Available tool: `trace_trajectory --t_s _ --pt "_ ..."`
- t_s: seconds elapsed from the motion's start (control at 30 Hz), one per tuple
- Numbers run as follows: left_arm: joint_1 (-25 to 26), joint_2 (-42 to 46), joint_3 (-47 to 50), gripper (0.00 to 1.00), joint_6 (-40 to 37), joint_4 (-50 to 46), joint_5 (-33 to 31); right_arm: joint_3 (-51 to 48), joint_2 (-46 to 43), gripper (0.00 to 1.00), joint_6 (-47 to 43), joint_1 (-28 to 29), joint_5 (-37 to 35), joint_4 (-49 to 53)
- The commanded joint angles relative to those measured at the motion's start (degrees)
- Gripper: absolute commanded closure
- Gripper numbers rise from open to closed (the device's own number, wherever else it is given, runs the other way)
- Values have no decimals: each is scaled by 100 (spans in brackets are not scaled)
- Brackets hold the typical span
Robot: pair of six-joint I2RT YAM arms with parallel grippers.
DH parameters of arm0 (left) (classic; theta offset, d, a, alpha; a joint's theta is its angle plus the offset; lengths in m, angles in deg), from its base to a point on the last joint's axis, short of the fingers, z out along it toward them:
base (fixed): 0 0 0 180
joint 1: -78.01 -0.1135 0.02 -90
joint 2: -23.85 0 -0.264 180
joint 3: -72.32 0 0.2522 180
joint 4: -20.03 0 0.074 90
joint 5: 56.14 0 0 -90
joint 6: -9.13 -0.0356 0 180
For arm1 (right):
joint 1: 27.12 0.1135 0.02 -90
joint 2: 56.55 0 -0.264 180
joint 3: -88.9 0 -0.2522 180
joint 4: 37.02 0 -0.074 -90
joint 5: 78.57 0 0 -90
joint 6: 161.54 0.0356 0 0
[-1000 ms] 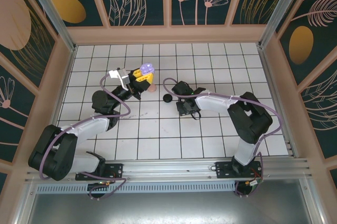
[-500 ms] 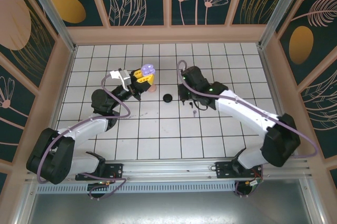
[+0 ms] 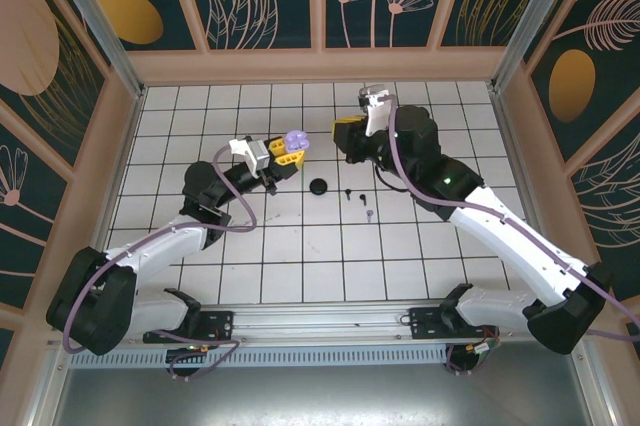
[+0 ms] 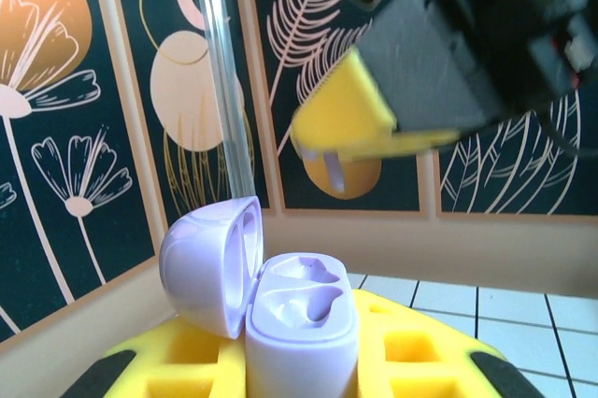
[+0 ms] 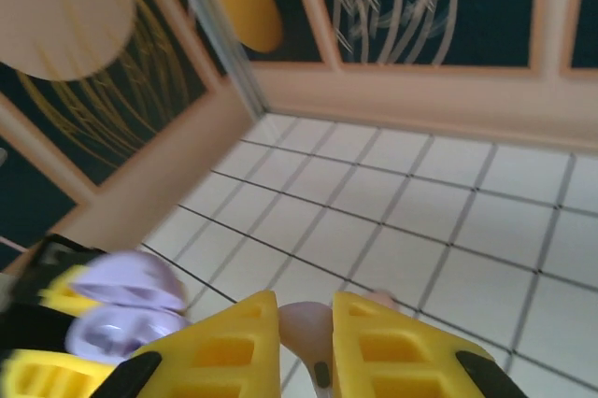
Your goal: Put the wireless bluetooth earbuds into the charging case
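Observation:
My left gripper [image 3: 287, 150] is shut on an open lilac charging case [image 4: 301, 319], held upright with its lid [image 4: 207, 265] swung to the left and both sockets empty. From above, the case [image 3: 295, 138] sits at the tips of the yellow fingers. My right gripper [image 5: 306, 312] is shut on a lilac earbud [image 5: 305, 325], stem pointing back between the pads. It hovers just right of and above the case [image 5: 120, 312]. In the left wrist view the right gripper [image 4: 360, 127] hangs over the case, with the earbud's stem [image 4: 334, 170] poking down.
A round black case [image 3: 319, 186] lies on the white tiles near the middle. Two black earbuds [image 3: 348, 194] and a lilac earbud [image 3: 368, 214] lie just right of it. The wooden wall [image 3: 320, 66] bounds the far side.
The right arm has lifted off the tiles beside the black case and swung up and away toward the lilac case, carrying the earbud. The left gripper has shifted right with the case.

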Motion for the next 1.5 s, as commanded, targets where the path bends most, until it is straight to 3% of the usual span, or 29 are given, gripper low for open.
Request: trace_trajectory --t_s 0.0,0.63,1.47 --pt "79 -45 -194 100 -285 -46 29 -27 -116 84 -262 163 545 -773" --pt "203 -270 -353 100 -14 148 47 -283 192 84 -283 745 666 -1284" --pt "214 -148 -368 100 133 183 249 -404 319 85 -252 782 362 -1345"
